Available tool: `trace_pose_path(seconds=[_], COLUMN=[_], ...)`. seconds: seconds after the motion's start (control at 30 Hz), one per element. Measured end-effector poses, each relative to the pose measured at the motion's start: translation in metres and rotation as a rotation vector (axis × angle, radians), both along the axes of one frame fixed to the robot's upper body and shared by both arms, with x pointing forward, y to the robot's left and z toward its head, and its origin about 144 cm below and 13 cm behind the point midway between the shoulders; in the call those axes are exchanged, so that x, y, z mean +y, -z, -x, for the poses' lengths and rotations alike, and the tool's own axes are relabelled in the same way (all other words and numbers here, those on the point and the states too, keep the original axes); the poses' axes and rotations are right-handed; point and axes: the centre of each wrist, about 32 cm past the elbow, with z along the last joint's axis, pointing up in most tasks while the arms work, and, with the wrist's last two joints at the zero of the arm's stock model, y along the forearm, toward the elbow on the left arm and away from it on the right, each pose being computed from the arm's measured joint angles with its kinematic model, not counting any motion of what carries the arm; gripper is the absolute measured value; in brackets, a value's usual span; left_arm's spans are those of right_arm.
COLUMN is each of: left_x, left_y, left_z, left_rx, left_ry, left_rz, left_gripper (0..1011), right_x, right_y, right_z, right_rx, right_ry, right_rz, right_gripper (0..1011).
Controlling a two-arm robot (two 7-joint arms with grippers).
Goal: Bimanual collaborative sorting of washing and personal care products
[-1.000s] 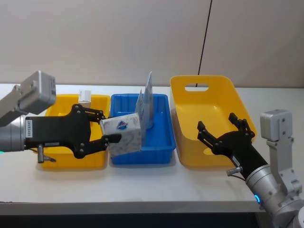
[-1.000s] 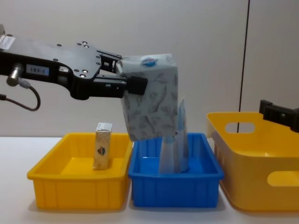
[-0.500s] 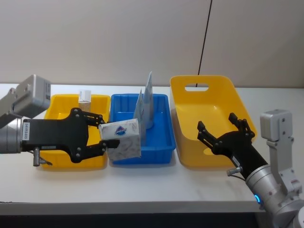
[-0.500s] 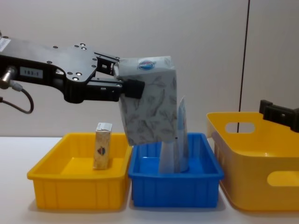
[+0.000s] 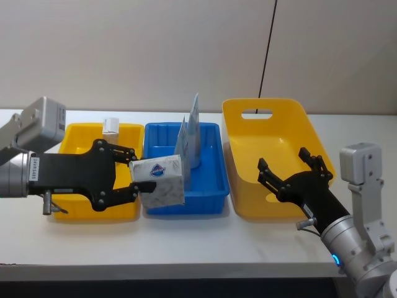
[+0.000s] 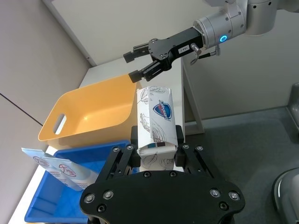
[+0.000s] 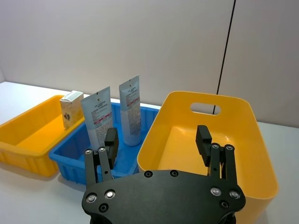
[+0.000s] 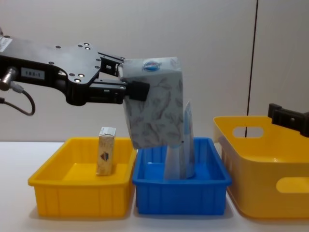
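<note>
My left gripper is shut on a pale carton with grey leafy print and a blue emblem, held in the air over the near left part of the blue bin; the carton hangs well above the bins, and the carton shows between the fingers. Two slim blue-grey tubes stand upright in the blue bin. A smaller carton stands in the left yellow bin. My right gripper is open over the near edge of the large yellow bin.
Three bins sit in a row on the white table: a low yellow one at the left, the blue one in the middle, a taller handled yellow one at the right. A black cable hangs down the wall behind.
My left gripper kept the held carton almost still above the blue bin's near left part. The right gripper kept still.
</note>
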Motion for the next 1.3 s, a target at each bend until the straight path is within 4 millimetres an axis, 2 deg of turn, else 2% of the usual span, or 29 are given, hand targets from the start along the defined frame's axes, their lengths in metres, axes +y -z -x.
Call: trace_pose_path(seconds=[0.67, 1.3], left_x=[0.000, 0.000], left_y=[-0.001, -0.001], left_z=[-0.002, -0.002], left_rx=[-0.007, -0.008], left_ry=[0.008, 0.010], left_rz=[-0.002, -0.002], left_gripper=[346, 346], right_x=[-0.004, -0.026], right_y=[-0.004, -0.009], right_z=[-0.010, -0.038], right_rx=[-0.043, -0.083], right_ry=[-0.010, -0.248], right_rz=[-0.001, -0.004], right_gripper=[1000, 1000])
